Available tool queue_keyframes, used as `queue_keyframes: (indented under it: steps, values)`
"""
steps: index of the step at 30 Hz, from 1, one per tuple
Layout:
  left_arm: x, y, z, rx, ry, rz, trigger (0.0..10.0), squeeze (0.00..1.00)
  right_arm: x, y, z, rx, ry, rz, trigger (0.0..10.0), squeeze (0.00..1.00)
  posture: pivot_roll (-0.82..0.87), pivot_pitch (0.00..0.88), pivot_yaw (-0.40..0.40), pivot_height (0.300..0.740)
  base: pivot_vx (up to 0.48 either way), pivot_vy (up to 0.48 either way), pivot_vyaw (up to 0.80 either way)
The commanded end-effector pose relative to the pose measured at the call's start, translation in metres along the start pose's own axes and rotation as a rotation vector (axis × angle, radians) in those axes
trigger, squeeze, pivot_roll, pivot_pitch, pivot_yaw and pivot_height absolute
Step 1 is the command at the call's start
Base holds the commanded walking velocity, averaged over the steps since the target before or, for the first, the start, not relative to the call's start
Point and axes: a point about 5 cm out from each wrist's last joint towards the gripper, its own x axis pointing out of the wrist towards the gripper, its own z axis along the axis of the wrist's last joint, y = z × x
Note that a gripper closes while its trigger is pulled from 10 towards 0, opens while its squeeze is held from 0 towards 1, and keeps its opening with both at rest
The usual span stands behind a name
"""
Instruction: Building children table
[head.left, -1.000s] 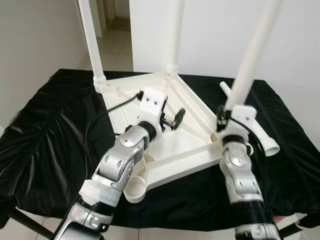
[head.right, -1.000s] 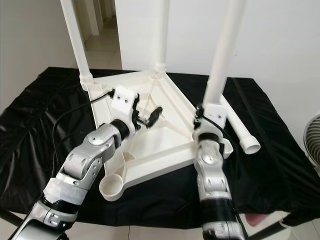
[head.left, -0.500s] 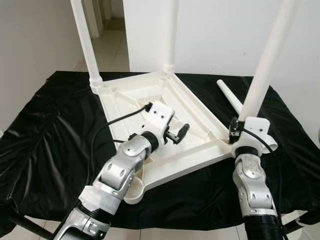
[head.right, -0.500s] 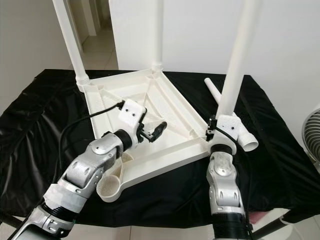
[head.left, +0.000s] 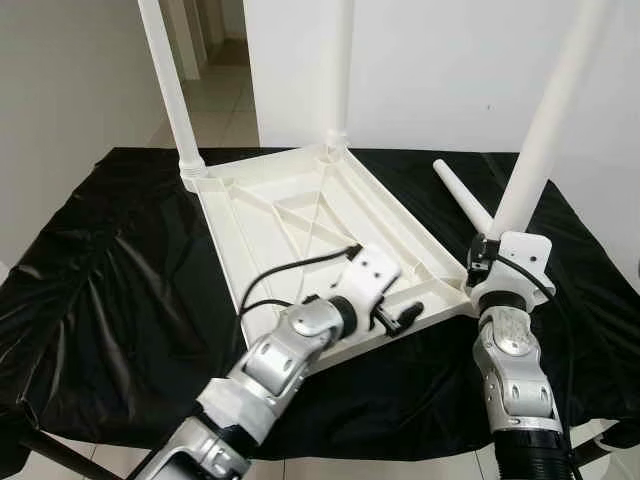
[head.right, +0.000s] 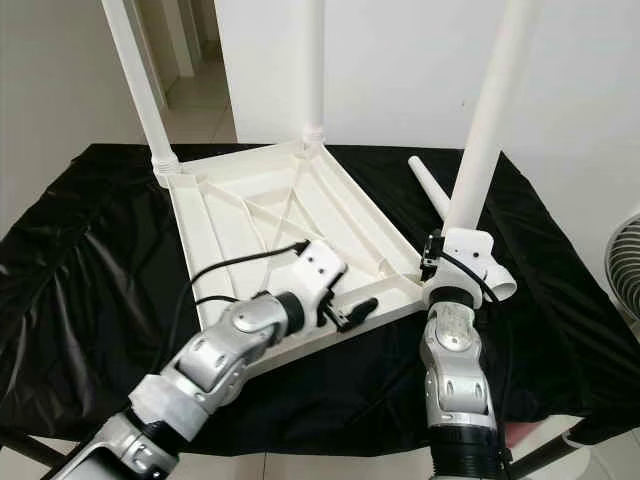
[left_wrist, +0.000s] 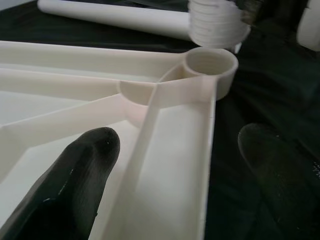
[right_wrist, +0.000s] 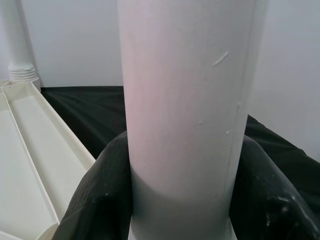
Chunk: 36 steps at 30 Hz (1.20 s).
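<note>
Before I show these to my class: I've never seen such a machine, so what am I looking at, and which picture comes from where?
This is a humanoid robot assembling a child's table. Two pictures come from cameras in its head, looking down; two come from cameras on its wrists. An upturned white tabletop lies on a black cloth, with two legs already standing in its far corners. The right gripper clasps a third leg upright, its threaded end just above the near right corner socket. The left gripper hovers open over the tabletop's near edge. A fourth leg lies loose on the cloth.
</note>
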Motion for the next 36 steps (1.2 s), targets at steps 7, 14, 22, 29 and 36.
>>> queue_keyframes:
  steps: [7, 14, 22, 29, 36]
  values:
    - [0.010, -0.019, -0.011, 0.048, 0.078, -0.110, 10.0, 0.00, 0.002, -0.002, 0.008, -0.002, -0.023, -0.015, 10.0, 0.00, -0.06, 0.023, 0.071, 0.740, 0.000, 0.000, 0.00]
    - [0.017, -0.025, -0.029, 0.036, 0.180, -0.133, 10.0, 0.00, 0.000, -0.003, 0.008, -0.008, -0.020, -0.019, 10.0, 0.00, -0.08, 0.023, 0.079, 0.740, 0.000, 0.000, 0.00]
    - [0.024, -0.008, -0.036, 0.005, 0.242, -0.034, 5.1, 0.00, -0.002, -0.002, 0.007, -0.006, -0.014, -0.021, 10.0, 0.00, -0.09, 0.011, 0.089, 0.740, 0.000, 0.000, 0.00]
    - [0.020, 0.004, -0.034, 0.036, 0.227, -0.030, 0.0, 0.00, -0.002, 0.000, 0.005, -0.009, -0.008, -0.016, 10.0, 0.00, -0.08, 0.001, 0.089, 0.740, 0.000, 0.000, 0.00]
    - [0.005, 0.019, -0.033, 0.105, 0.212, -0.077, 0.0, 0.00, -0.001, 0.002, 0.003, -0.017, -0.004, -0.005, 10.0, 0.00, -0.08, 0.000, 0.085, 0.740, 0.000, 0.000, 0.00]
